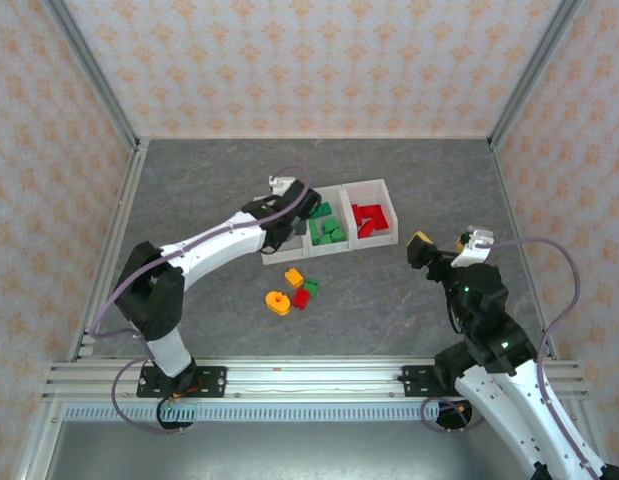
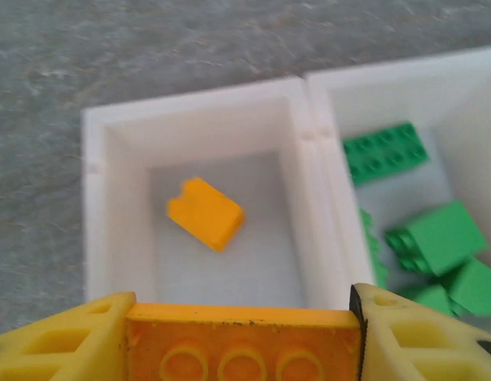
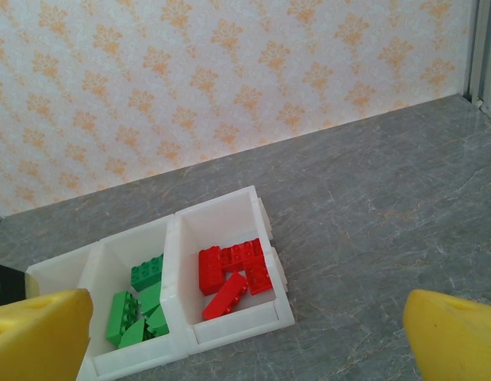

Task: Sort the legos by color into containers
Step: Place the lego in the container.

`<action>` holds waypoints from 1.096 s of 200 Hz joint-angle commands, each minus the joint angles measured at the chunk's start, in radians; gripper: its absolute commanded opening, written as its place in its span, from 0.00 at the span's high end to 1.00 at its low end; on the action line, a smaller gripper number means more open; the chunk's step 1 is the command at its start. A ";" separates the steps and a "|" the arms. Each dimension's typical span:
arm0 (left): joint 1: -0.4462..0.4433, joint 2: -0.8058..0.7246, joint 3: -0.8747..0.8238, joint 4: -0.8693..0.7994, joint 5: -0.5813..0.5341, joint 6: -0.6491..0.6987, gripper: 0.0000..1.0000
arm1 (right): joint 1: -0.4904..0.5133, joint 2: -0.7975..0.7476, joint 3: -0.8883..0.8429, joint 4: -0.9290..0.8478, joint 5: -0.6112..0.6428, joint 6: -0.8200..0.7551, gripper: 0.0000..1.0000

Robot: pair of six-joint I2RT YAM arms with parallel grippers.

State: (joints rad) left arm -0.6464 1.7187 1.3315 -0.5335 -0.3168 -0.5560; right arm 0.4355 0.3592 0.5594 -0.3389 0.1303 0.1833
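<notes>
My left gripper (image 2: 242, 333) is shut on an orange lego brick (image 2: 242, 345), studs toward the camera, above the near rim of the left white container (image 2: 110, 198). One orange piece (image 2: 205, 213) lies inside that bin. The middle container (image 3: 102, 254) holds several green legos (image 2: 385, 152). The right container (image 3: 229, 208) holds several red legos (image 3: 233, 274). On the table in front of the row lie an orange brick (image 1: 294, 277), an orange round piece (image 1: 278, 302), a red brick (image 1: 302, 298) and a green one (image 1: 311, 287). My right gripper (image 1: 421, 250) hangs open and empty to the right of the bins.
The row of containers (image 1: 381, 185) sits mid-table, with patterned walls and metal posts around the grey tabletop (image 1: 209, 180). The left arm (image 1: 204, 250) reaches diagonally over the table toward the left bin. Open floor lies behind and to the right of the bins.
</notes>
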 commanded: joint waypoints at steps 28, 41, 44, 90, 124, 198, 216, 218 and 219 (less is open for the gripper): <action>0.045 0.013 -0.009 0.005 0.018 0.008 0.51 | -0.001 -0.002 -0.006 0.016 -0.006 0.007 0.00; 0.050 0.025 -0.026 0.026 0.031 0.004 0.50 | -0.001 -0.001 -0.007 0.017 -0.005 0.008 0.00; 0.051 0.028 -0.030 0.028 0.033 0.001 0.50 | -0.001 -0.001 -0.006 0.016 -0.005 0.007 0.00; 0.065 0.058 -0.060 0.057 0.058 -0.020 0.39 | -0.001 -0.001 -0.007 0.019 -0.014 0.007 0.00; 0.070 0.043 -0.078 0.074 0.080 -0.015 0.24 | -0.001 0.031 -0.014 0.035 -0.131 -0.017 0.00; 0.038 -0.105 -0.213 0.070 0.131 -0.024 0.06 | 0.020 0.243 -0.013 0.048 -0.370 -0.006 0.00; -0.008 -0.149 -0.248 0.050 0.139 -0.062 0.06 | 0.024 0.252 -0.015 0.046 -0.379 0.003 0.00; -0.015 -0.152 -0.251 0.046 0.139 -0.064 0.06 | 0.025 0.256 -0.014 0.045 -0.382 0.004 0.00; -0.019 -0.153 -0.252 0.045 0.139 -0.065 0.06 | 0.025 0.258 -0.015 0.045 -0.384 0.004 0.00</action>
State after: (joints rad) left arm -0.6044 1.6287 1.1172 -0.4480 -0.1902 -0.5789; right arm 0.4519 0.6178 0.5419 -0.3096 -0.2077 0.1806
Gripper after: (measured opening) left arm 0.939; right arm 0.997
